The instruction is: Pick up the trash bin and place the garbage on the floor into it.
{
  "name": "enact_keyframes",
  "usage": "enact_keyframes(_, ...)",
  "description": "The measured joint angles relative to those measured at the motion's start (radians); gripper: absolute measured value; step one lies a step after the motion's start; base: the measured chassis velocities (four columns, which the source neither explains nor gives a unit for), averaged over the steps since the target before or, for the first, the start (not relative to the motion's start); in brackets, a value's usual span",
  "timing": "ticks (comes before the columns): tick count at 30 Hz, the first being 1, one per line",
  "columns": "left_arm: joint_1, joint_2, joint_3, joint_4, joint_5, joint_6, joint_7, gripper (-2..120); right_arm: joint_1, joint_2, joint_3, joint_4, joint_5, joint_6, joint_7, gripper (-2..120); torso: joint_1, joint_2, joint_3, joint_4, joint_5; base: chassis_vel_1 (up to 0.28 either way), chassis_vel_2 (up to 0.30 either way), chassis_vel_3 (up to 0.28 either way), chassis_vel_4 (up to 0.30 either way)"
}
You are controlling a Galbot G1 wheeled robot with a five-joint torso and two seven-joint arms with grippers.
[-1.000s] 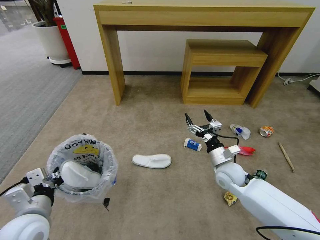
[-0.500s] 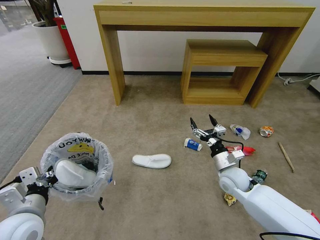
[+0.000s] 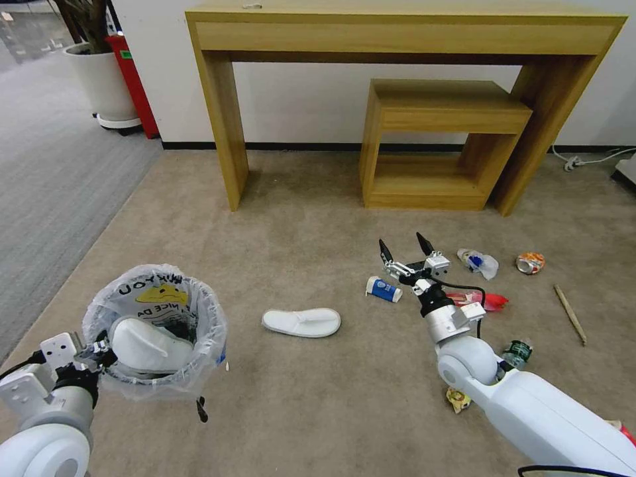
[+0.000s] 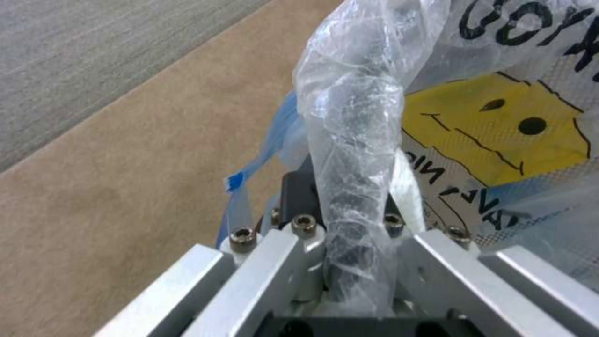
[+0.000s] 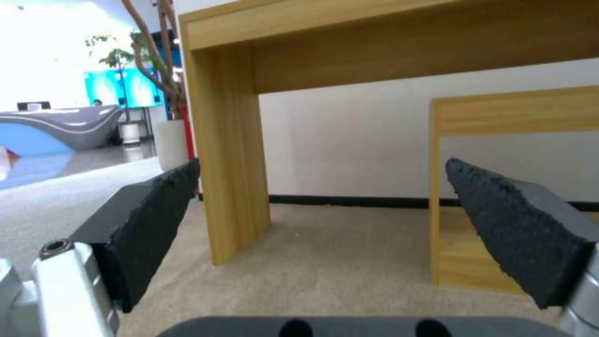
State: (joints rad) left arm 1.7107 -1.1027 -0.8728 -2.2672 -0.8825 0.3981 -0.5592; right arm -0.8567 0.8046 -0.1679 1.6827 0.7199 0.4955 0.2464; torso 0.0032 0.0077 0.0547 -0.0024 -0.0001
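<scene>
1. We find the bin (image 3: pixel 156 331) held at its near rim by the left tool (image 3: pixel 99 354), clamped on the bagged edge (image 4: pixel 353 187). One white slipper (image 3: pixel 149 344) lies inside it.
2. The right tool (image 3: pixel 405 248) hangs with its pads (image 5: pixel 149 224) spread wide and empty, well above the floor, pointing toward the desk.
3. On the floor (image 3: pixel 298 218) lie a second slipper (image 3: pixel 301 322), a red wrapper (image 3: pixel 489 301), a mask (image 3: pixel 478 260), a can (image 3: pixel 530 262), a stick (image 3: pixel 570 313), a bottle (image 3: pixel 517 351) and a yellow scrap (image 3: pixel 457 399).
4. Open carpet separates the bin from the litter; the desk (image 3: pixel 404 33) and a lower shelf unit (image 3: pixel 437 142) stand beyond, against the wall.
</scene>
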Motion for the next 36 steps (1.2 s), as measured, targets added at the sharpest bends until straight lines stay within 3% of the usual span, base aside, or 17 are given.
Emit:
enact_keyframes(10, 0.001, -0.001, 0.002, -0.006, 0.001, -0.003, 0.000, 1, 0.012, 0.011, -0.012, -0.003, -0.021, 0.016, -0.006, 100, 0.000, 0.000, 0.000, -0.0001, 0.0001, -0.113, 0.111, 0.110, -0.117)
enact_keyframes(14, 0.000, 0.000, 0.004, -0.006, 0.001, -0.003, 0.000, 1, 0.033, 0.012, -0.027, -0.023, -0.018, 0.047, -0.053, 100, 0.000, 0.000, 0.000, 0.0000, 0.0001, -0.023, 0.047, 0.028, -0.021)
enact_keyframes(21, -0.011, 0.005, 0.011, -0.001, 0.000, -0.003, -0.001, 1, 0.080, -0.042, -0.071, -0.043, 0.056, -0.001, -0.160, 100, 0.000, 0.000, 0.000, 0.0001, 0.0005, 0.000, 0.000, 0.000, 0.000)
enact_keyframes(24, -0.034, 0.015, 0.033, 0.014, -0.002, -0.004, -0.002, 1, 0.109, -0.084, -0.105, -0.121, 0.097, -0.022, -0.272, 100, 0.000, 0.000, 0.000, -0.0004, 0.0001, 0.000, 0.000, 0.000, 0.000)
enact_keyframes(29, -0.042, 0.012, 0.046, 0.025, -0.001, -0.006, -0.003, 1, 0.173, -0.082, -0.191, -0.239, 0.098, -0.024, -0.369, 100, 0.000, 0.000, 0.000, -0.0007, -0.0004, 0.000, 0.000, 0.000, 0.000)
enact_keyframes(33, -0.039, -0.004, 0.046, 0.026, 0.002, -0.007, -0.002, 1, 0.288, 0.002, -0.360, -0.420, 0.098, 0.004, -0.454, 100, 0.000, 0.000, 0.000, 0.0004, -0.0001, 0.000, 0.000, 0.000, 0.000)
enact_keyframes(36, -0.036, -0.012, 0.045, 0.025, 0.004, -0.007, -0.002, 1, 0.322, 0.030, -0.429, -0.484, 0.098, 0.018, -0.487, 99, 0.000, 0.000, 0.000, 0.0003, 0.0001, 0.000, 0.000, 0.000, 0.000)
